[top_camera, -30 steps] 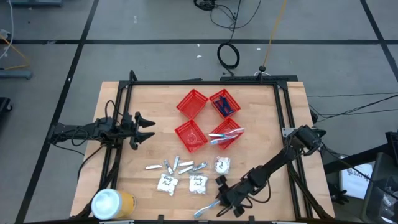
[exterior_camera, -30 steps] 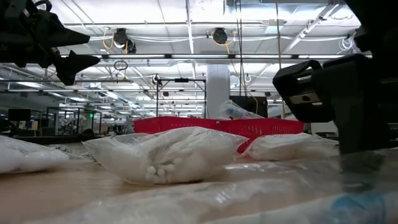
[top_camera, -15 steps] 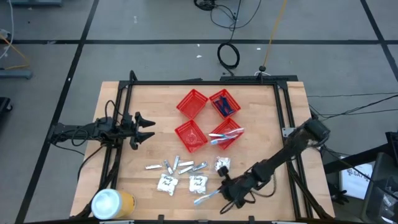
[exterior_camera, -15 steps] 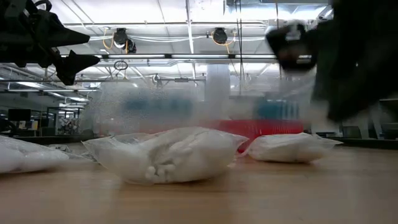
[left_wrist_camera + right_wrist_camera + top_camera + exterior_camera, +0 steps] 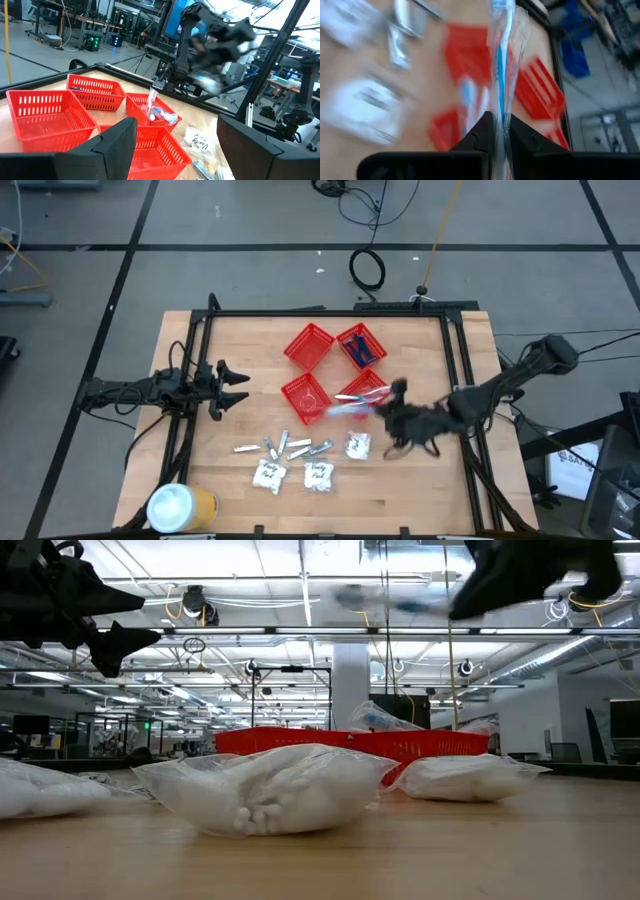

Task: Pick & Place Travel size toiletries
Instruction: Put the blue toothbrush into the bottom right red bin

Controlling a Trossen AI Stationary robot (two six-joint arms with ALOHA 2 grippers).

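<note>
Blue toothbrush [image 5: 500, 55] pinched in right gripper [image 5: 497, 131].
Raised over red baskets [image 5: 308, 346] (wrapper blurred); left gripper [image 5: 236, 384] spread, idle at table's left.

place: industrial lab hall | evidence: exposed ceiling ducts [image 5: 300, 605], pillar [image 5: 350, 685], equipment racks [image 5: 100, 22]

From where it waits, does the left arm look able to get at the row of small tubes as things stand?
Probably yes. The left claw hangs open over the table's left side, and the tubes lie on bare wood just below it in the high view. The right claw, shut on a wrapped toothbrush, is off by the red baskets.
</note>
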